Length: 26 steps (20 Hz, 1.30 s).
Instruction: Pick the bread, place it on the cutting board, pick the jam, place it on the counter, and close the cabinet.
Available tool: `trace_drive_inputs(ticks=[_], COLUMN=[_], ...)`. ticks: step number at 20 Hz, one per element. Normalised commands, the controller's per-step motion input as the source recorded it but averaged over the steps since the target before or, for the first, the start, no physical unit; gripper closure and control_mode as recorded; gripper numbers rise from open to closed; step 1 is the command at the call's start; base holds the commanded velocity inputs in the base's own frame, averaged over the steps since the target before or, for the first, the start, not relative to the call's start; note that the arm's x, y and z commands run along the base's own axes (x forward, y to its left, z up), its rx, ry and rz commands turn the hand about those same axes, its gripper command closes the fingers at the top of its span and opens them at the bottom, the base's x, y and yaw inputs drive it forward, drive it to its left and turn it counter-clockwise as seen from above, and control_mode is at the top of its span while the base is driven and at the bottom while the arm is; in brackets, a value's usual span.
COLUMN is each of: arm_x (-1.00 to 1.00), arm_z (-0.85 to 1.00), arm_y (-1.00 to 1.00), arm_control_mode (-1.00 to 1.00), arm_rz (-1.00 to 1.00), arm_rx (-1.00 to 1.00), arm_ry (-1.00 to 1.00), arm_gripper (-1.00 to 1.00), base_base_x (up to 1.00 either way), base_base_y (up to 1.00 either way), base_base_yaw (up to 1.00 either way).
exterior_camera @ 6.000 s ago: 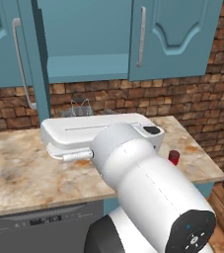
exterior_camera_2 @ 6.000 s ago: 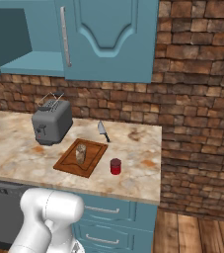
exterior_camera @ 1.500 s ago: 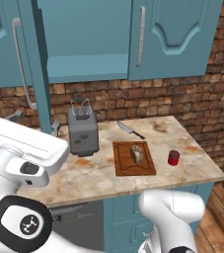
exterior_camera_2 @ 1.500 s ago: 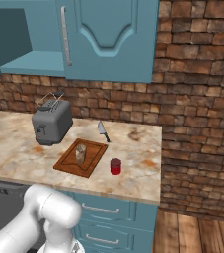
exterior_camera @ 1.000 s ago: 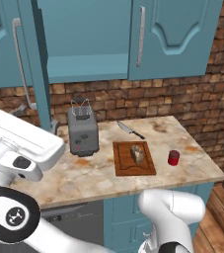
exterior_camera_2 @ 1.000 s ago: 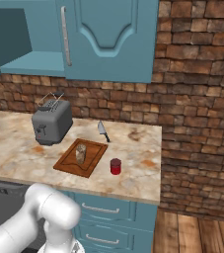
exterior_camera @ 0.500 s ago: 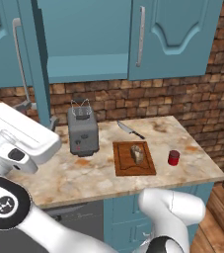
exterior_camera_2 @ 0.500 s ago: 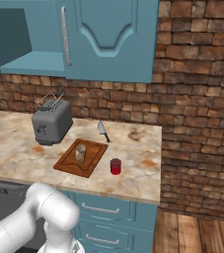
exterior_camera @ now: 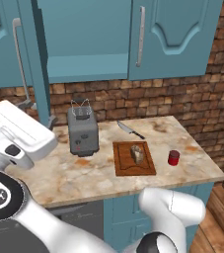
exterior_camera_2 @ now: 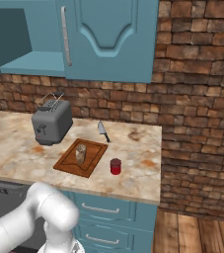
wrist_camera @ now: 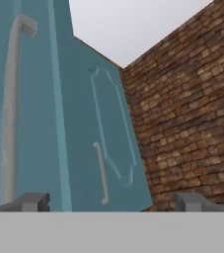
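The bread [exterior_camera: 138,154] [exterior_camera_2: 81,153] stands on the cutting board [exterior_camera: 133,168] [exterior_camera_2: 66,164], right of a toaster. The red jam [exterior_camera: 173,157] [exterior_camera_2: 115,166] sits on the counter [exterior_camera: 84,178] [exterior_camera_2: 138,148] just right of the board. The cabinet [exterior_camera: 89,39] [exterior_camera_2: 29,62] has its left door [exterior_camera: 34,59] swung out, showing the teal shelf. My gripper [exterior_camera: 37,112] [wrist_camera: 111,202] is at the left by that door's lower edge, open with nothing between its fingers. In the hand view it looks up along the door, with the long grey handle [wrist_camera: 10,113] to the left.
A grey toaster [exterior_camera: 82,133] [exterior_camera_2: 52,124] and a knife [exterior_camera: 130,130] [exterior_camera_2: 102,131] lie on the counter behind the board. The right cabinet door [exterior_camera: 172,34] [exterior_camera_2: 108,34] is closed. A brick wall [exterior_camera_2: 197,99] backs the counter, and my white arm [exterior_camera: 15,143] crosses its left end.
My hand has risen a little and moved left toward the open cabinet door. Bread, jam and board have stayed put, and the gripper has stayed open.
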Motion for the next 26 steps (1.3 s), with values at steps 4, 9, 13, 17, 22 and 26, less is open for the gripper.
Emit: trace_drive_inputs(ticks=[4, 9, 13, 17, 22, 26], arm_x=[0.17, 0.14, 0.10, 0.23, 0.34, 0.36], arm_z=[-0.04, -0.05, -0.04, 0.00, 0.00, 0.00], arm_y=[0.02, 0.13, 0.21, 0.03, 0.00, -0.14], arm_control_mode=[-1.00, -1.00, -1.00, -1.00, -1.00, -1.00], arm_rz=[-0.07, -0.05, -0.04, -0.05, -0.02, 0.00], arm_rx=[0.00, 0.00, 0.00, 0.00, 0.00, 0.00], arm_ry=[0.00, 0.00, 0.00, 0.00, 0.00, 0.00], arm_gripper=[-1.00, -1.00, -1.00, -1.00, -1.00, -1.00], base_base_x=[0.00, 0.00, 0.00, 0.00, 0.00, 0.00], base_base_y=[0.00, 0.00, 0.00, 0.00, 0.00, 0.00], base_base_yaw=[0.00, 0.00, 0.00, 0.00, 0.00, 0.00])
